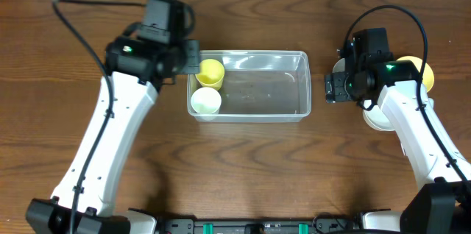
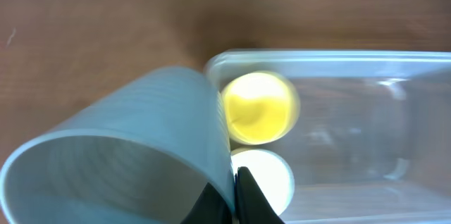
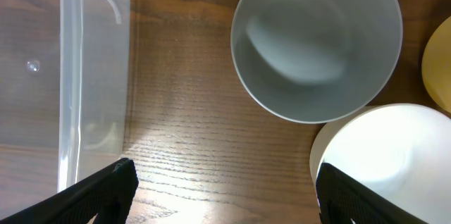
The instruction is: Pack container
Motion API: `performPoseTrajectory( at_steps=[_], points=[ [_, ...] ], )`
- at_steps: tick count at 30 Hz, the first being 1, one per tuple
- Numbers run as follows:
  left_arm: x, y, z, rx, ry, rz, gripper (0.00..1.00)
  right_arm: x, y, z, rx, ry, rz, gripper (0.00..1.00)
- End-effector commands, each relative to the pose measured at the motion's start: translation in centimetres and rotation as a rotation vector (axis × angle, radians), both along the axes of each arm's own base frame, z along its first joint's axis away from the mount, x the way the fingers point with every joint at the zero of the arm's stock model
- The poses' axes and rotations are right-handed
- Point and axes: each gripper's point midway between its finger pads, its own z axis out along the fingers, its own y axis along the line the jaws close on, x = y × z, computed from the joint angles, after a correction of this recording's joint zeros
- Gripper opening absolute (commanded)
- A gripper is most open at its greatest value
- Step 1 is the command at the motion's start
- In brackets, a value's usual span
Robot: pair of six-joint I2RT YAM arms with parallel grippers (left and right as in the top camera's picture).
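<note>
The container [image 1: 265,90] is set at table [image 1: 243,160] centre, with a yellow cup [image 1: 210,72] and a white cup [image 1: 205,101] inside its 9 o'clock end. A pale blue cup [image 2: 127,160] is clamped by the left gripper [image 2: 233,190] (wall pinched). The right gripper [image 3: 225,196] is spread wide at the container's 3 o'clock.

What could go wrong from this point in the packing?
1. The left gripper pinches the pale blue cup by one thin wall, so it may slip or tilt.
2. The container already holds a yellow cup and a white cup at its left end; the blue one could knock them.
3. The open right gripper is near a grey cup beside a white bowl; a finger might strike the bowl.
</note>
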Motion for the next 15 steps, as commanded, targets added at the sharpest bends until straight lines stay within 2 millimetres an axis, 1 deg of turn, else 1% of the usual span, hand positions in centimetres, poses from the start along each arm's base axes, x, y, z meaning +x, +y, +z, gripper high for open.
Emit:
performPoseTrajectory(
  at_steps=[1, 3, 5, 8, 12, 15],
  points=[
    [0.3, -1.9, -1.1, 0.046, 0.004, -0.092, 0.06, 0.5, -0.3, 0.5, -0.005, -0.014, -0.011, 0.82],
    [0.7, -2.8, -1.8, 0.060, 0.005, -0.133, 0.06, 0.5, -0.3, 0.5, -0.005, -0.014, -0.012, 0.83],
    [1.2, -3.3, -2.8, 0.069, 0.018, -0.147, 0.06, 0.5, -0.3, 0.5, -0.005, -0.014, -0.011, 0.83],
    [1.8, -3.7, -4.6, 0.083, 0.054, -0.156, 0.06, 0.5, -0.3, 0.5, -0.005, -0.014, -0.012, 0.83],
    [2.0, -4.0, -6.9, 0.095, 0.109, -0.162, 0.06, 0.5, -0.3, 0.5, -0.005, -0.014, -0.012, 0.83],
    [2.1, -4.1, -7.8, 0.101, 0.131, -0.165, 0.06, 0.5, -0.3, 0.5, -0.005, -0.014, -0.012, 0.83]
  ],
)
